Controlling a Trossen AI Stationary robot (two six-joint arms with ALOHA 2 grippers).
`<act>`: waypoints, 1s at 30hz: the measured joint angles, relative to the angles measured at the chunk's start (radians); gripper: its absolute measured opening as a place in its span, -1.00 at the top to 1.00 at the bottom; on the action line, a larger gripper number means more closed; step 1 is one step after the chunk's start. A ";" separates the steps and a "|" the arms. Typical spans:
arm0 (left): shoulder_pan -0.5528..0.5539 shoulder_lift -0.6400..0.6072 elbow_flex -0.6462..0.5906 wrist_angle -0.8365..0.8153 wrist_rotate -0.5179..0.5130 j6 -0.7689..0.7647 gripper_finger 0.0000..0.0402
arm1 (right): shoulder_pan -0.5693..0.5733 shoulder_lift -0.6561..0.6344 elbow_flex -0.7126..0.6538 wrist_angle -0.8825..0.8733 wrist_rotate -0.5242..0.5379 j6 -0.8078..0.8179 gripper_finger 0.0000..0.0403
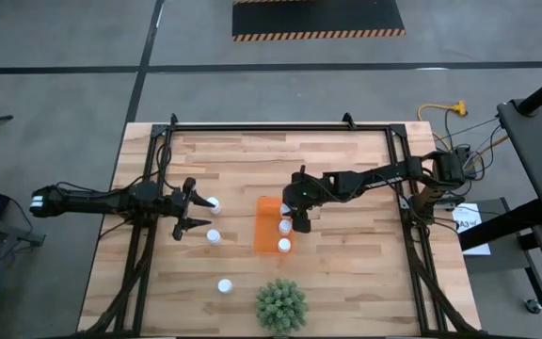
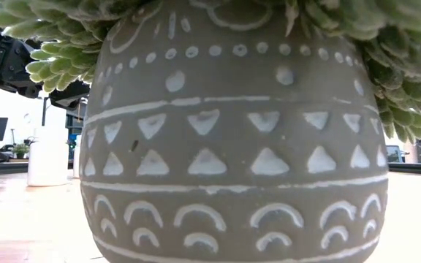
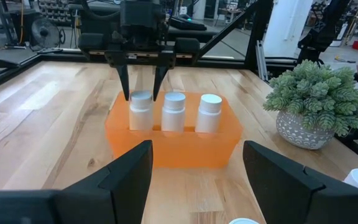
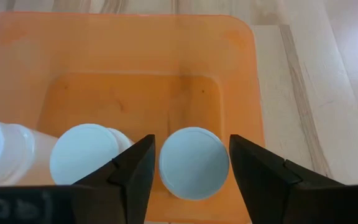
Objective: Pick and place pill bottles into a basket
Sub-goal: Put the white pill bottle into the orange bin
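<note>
The orange basket (image 1: 263,231) stands mid-table. Three white pill bottles stand upright in a row inside it (image 3: 173,112). My right gripper (image 4: 191,168) is open and points down into the basket. Its fingers stand on either side of the cap of the end bottle (image 4: 193,162), nearest the table's far edge, close to it but apart from it. It also shows in the left wrist view (image 3: 142,93). My left gripper (image 3: 197,186) (image 1: 194,207) is partly open and empty, level, left of the basket. Three more bottles stand on the table (image 1: 214,202), (image 1: 214,236), (image 1: 224,285).
A green spiky plant in a grey patterned pot (image 1: 280,306) stands near the table's near edge, close to the basket's near end, and fills the low view (image 2: 232,146). Black frame rails run along the table's sides (image 1: 149,188).
</note>
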 joint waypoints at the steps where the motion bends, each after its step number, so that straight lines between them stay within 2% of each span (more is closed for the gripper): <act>1: 0.000 0.000 0.000 0.000 0.000 0.000 -0.16 | 0.000 0.000 0.000 0.000 0.000 0.000 0.03; 8: 0.000 0.000 0.000 0.000 0.000 0.000 -0.16 | 0.000 -0.003 0.022 -0.013 0.000 -0.002 0.03; 30: 0.000 0.000 0.000 0.000 0.000 0.000 -0.16 | 0.000 -0.003 0.245 -0.023 0.001 0.033 0.04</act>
